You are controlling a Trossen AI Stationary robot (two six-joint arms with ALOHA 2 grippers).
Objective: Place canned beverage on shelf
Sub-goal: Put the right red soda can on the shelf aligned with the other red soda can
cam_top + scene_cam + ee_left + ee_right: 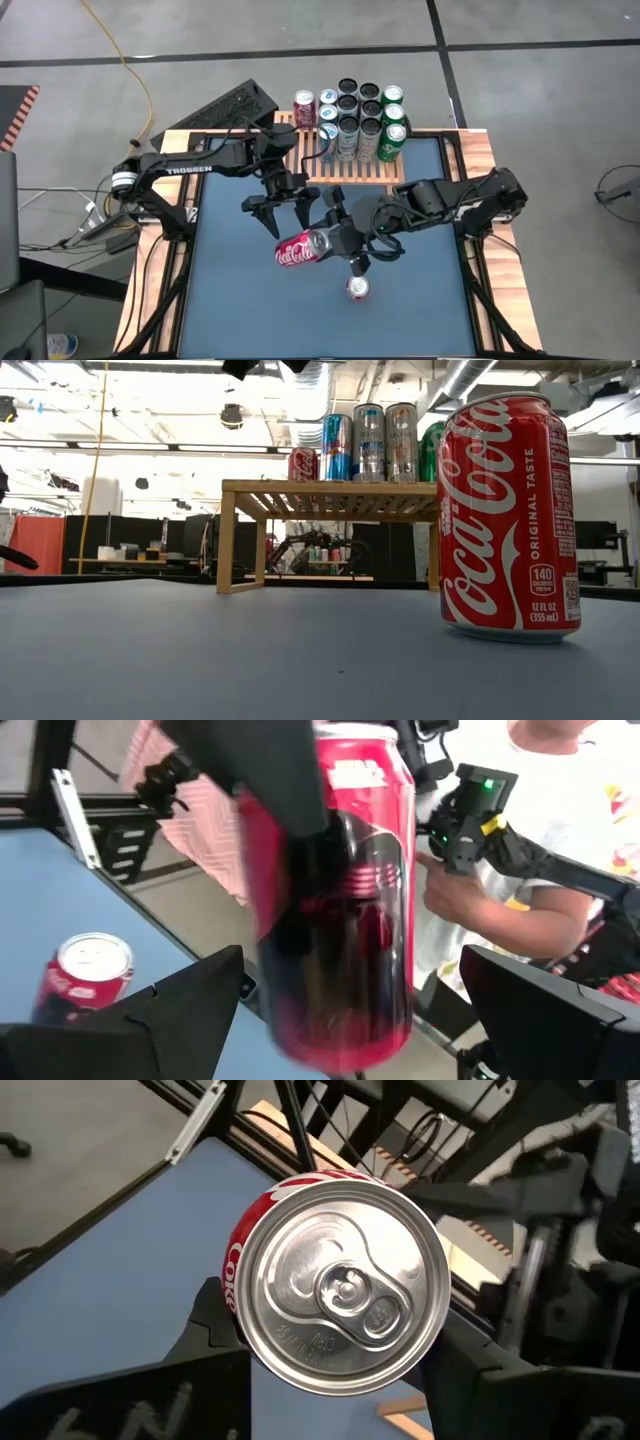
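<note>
Right pincer (322, 243) is clamped on a red Coca-Cola can (300, 248), held sideways in the air above the tabletop (240, 300), lid facing its wrist camera. Left pincer (278, 212) hangs just beside it on the shelf side, jaws spread and empty. The shelf (345, 168) beyond the left pincer already carries roughly a dozen cans (352, 120) at its far edge. A second Coca-Cola can (358, 288) stands just below the right pincer. My read: handover or placement pending, two cans left.

black speckled slab on floor, just past the table's far-left corner | yellow cable (130, 70) lying across the floor
</note>
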